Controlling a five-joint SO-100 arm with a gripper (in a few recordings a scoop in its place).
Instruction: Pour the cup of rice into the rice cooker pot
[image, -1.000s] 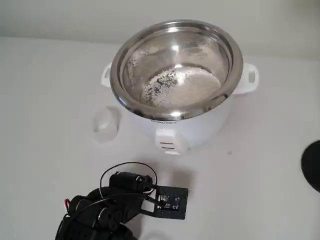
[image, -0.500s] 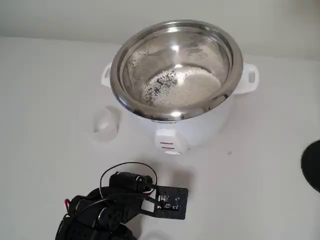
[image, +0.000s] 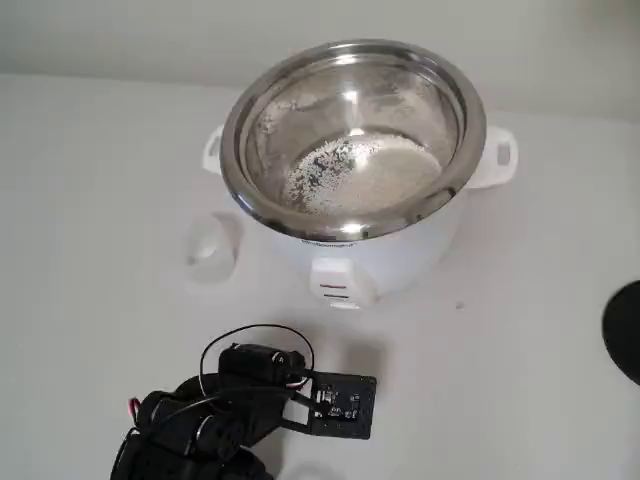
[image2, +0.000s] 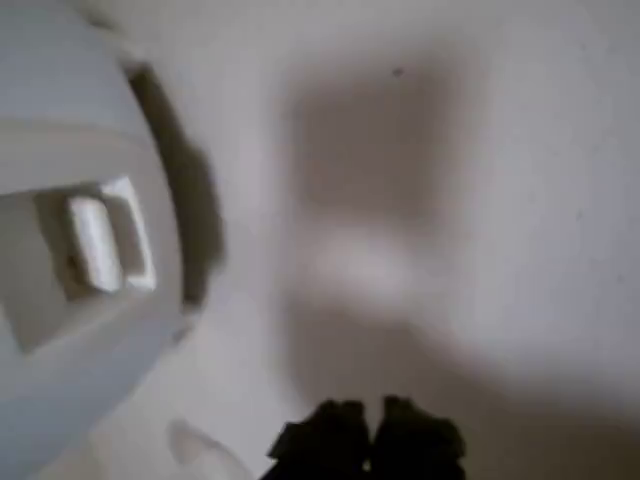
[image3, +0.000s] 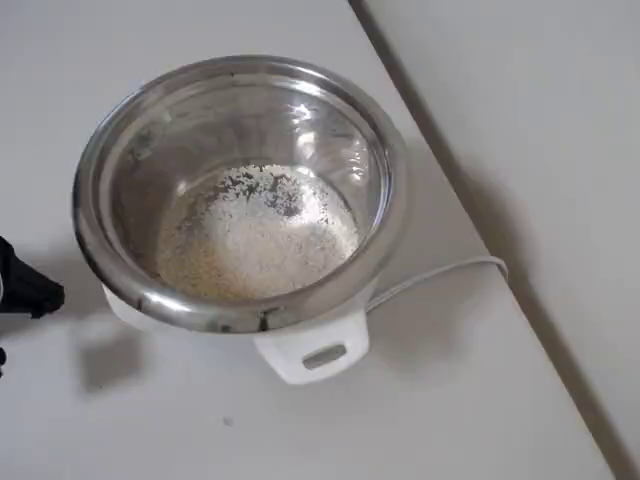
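The rice cooker pot (image: 353, 62), a shiny steel bowl in a white body, stands at the back of the table and also shows in the overhead view (image3: 100, 150). The rice (image3: 255, 235) lies as a pale grainy layer on its bottom (image: 360, 170). Left of the cooker, the small translucent cup (image: 210, 250) stands upright on the table, apart from the arm. My black arm (image: 220, 420) is folded low at the front left. In the wrist view my gripper (image2: 367, 445) has its dark fingertips together over bare table, with nothing between them.
The cooker's front switch (image2: 95, 245) faces my arm. A white cord (image3: 440, 275) runs from the cooker toward the table's right edge. A dark round thing (image: 625, 330) sits at the right border. Open table lies between the arm and the cooker.
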